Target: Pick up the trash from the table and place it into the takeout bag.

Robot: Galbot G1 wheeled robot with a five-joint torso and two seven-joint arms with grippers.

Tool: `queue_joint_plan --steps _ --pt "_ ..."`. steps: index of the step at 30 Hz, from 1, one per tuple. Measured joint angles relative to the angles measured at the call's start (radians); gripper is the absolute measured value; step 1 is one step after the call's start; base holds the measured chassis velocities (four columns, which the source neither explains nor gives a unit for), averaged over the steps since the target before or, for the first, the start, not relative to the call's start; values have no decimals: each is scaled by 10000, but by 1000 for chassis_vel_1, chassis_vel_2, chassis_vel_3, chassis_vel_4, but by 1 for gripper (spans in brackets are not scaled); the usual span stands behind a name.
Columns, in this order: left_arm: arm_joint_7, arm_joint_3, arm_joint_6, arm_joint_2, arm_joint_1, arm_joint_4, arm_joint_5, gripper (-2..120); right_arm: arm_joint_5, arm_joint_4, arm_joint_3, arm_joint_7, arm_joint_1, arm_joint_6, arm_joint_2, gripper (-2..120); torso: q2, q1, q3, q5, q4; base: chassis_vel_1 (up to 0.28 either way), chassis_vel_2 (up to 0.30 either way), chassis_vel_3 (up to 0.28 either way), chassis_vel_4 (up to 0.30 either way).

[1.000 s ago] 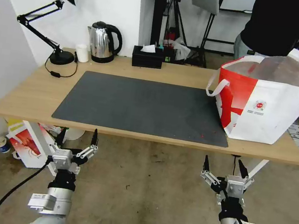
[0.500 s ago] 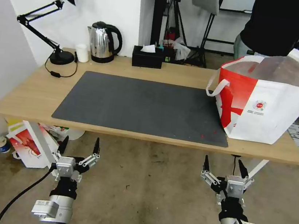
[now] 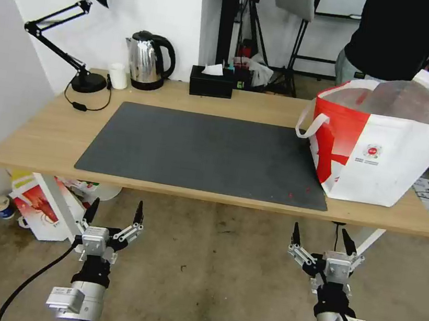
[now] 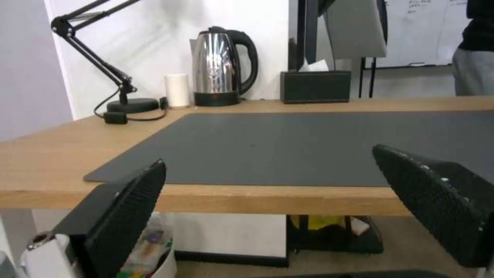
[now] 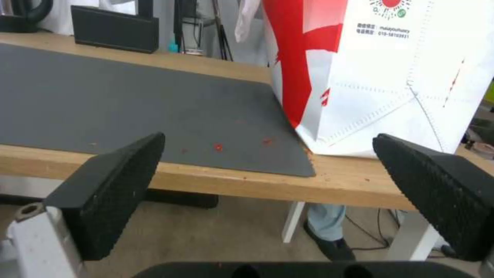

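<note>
head view: left tool [image 3: 116,209] and right tool [image 3: 320,235] both open, empty, low in front of desk [image 3: 43,138] near edge. takeout bag [image 3: 385,146] upright on desk's right end, overlapping mat [image 3: 200,150] corner.
left wrist: fingers [image 4: 121,208] spread; kettle [image 4: 221,71], tissue box [image 4: 315,85] at far edge.
right wrist: fingers [image 5: 110,189] spread; red crumbs [image 5: 218,146] on mat beside bag.

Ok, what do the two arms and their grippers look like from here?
Both match: the left gripper and right gripper have slim black pointed fingers on silver linkages, a black wrist collar and a silver-grey forearm. A black cable trails from each arm. Close up, the finger pads are black with dotted texture.
</note>
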Motion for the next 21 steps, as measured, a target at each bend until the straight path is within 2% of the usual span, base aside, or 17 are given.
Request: queue_joint_plan --steps 21 --pt "-8 24 200 88 -49 55 -167 100 0 0 0 0 0 0 0 100 0 0 0 0 -1 0 0 0 0"
